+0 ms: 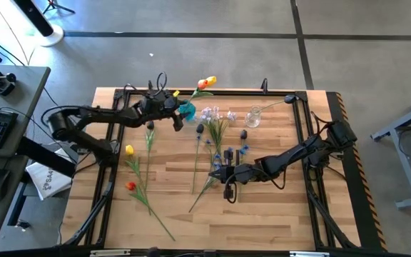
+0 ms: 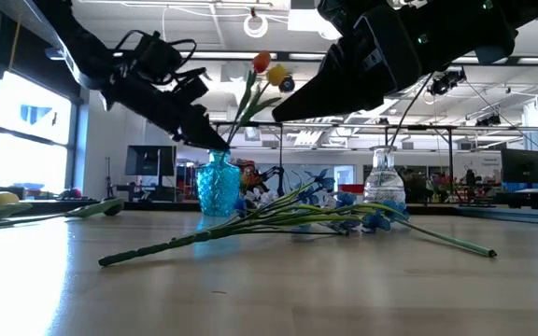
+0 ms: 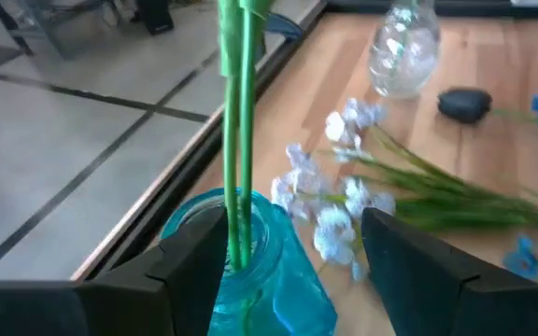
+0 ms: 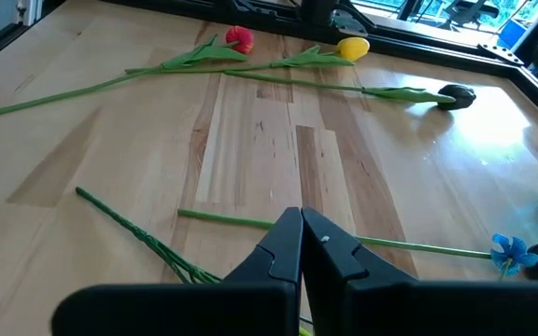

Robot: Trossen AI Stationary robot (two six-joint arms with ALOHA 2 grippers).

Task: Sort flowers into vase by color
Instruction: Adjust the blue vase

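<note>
A teal glass vase (image 1: 188,111) (image 2: 218,184) (image 3: 260,280) stands near the table's far edge. It holds an orange and a yellow tulip (image 1: 207,83) (image 2: 269,67), whose stems (image 3: 236,140) rise from its mouth. My left gripper (image 1: 179,116) (image 3: 292,252) is open, with one finger on either side of the vase's mouth. My right gripper (image 1: 218,173) (image 4: 302,243) is shut and hovers above the loose stems (image 4: 222,219) mid-table. Blue cluster flowers (image 1: 234,151) and pale sprays (image 3: 330,201) lie on the table. A yellow tulip (image 1: 129,149) (image 4: 353,47) and a red one (image 1: 130,185) (image 4: 239,37) lie to the left.
A clear glass vase (image 1: 253,116) (image 2: 381,182) (image 3: 402,51) stands right of the teal one with one stem in it. Small dark heads (image 1: 200,128) (image 4: 456,93) lie among the stems. Bare wood lies along the near edge (image 1: 262,221).
</note>
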